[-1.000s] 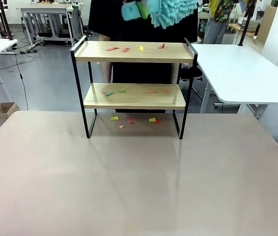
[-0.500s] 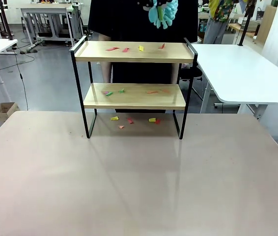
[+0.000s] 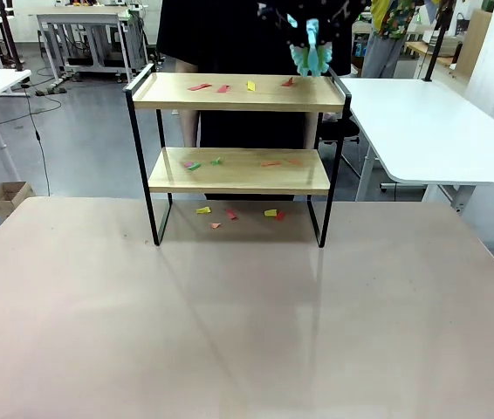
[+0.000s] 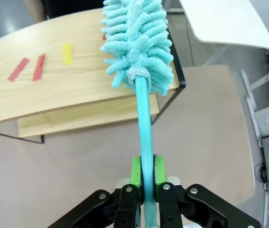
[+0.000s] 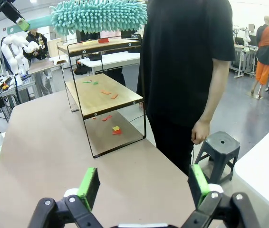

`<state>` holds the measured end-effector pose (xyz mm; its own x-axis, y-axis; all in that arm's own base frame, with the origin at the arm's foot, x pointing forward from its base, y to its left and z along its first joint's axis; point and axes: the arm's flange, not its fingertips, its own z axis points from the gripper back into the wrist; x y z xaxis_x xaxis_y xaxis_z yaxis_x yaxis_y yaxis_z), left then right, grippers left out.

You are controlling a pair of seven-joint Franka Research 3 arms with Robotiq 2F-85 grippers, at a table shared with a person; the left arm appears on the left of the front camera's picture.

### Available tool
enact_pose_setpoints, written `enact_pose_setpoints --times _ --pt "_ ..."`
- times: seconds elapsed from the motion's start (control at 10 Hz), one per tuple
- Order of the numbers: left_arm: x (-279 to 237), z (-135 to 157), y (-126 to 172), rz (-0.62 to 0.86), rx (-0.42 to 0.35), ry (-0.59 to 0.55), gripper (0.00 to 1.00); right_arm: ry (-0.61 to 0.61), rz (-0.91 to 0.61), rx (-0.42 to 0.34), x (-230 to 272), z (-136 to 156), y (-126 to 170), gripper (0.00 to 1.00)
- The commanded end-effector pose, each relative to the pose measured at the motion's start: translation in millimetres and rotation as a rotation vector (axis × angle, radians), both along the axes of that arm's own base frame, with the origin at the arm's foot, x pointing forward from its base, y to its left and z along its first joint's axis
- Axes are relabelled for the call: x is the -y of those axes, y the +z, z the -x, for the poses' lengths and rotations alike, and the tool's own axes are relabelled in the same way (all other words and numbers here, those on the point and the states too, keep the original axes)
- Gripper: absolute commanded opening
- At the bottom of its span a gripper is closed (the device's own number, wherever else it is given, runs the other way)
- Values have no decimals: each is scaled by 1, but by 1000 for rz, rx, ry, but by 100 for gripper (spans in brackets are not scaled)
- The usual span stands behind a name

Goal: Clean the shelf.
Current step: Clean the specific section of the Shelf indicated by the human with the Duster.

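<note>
Two robot hands work at a pale bench. The left hand is clamped tight on the thin handle of a fluffy teal duster, with a green pad pressing on each side. Straight ahead of this hand, the duster's head hangs over one end of the top board of the shelf. It is close above the wood, but contact cannot be judged. Farther along that board, away from the duster, lie paper scraps: two red strips and a yellow one.

From the front, the shelf stands at the far side of the bench. There are more coloured scraps on its lower board and on the bench between its black legs. A person in a black shirt stands right behind it.

The right hand has its jaws spread wide and holds nothing. It hovers over the bench, well apart from the shelf. The person stands ahead of it, beside a dark stool.
</note>
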<state>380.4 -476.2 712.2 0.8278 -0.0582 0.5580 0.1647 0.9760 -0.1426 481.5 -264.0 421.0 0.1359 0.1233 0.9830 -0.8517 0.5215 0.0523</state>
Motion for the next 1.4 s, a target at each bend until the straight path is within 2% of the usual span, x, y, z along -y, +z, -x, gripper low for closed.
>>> enact_pose_setpoints --times 0.0,0.5,0.7,0.8,0.9,1.0,1.3 --pt "7 -2 6 1 6 42 13 0 1 5 -1 0 3 100" --pt "17 -1 -32 -11 -51 70 13 0 1 5 -1 0 3 100" --pt "18 -1 -38 5 -66 51 13 0 1 5 -1 0 3 100" --pt "18 -2 -40 -4 -101 44 13 0 1 5 -1 0 3 100" --pt "20 -5 -37 -18 -62 38 13 0 1 5 -1 0 3 100" --pt "20 -5 -37 -18 -62 38 13 0 1 5 -1 0 3 100" --pt "2 -11 -39 -40 -119 50 13 0 1 5 -1 0 3 100"
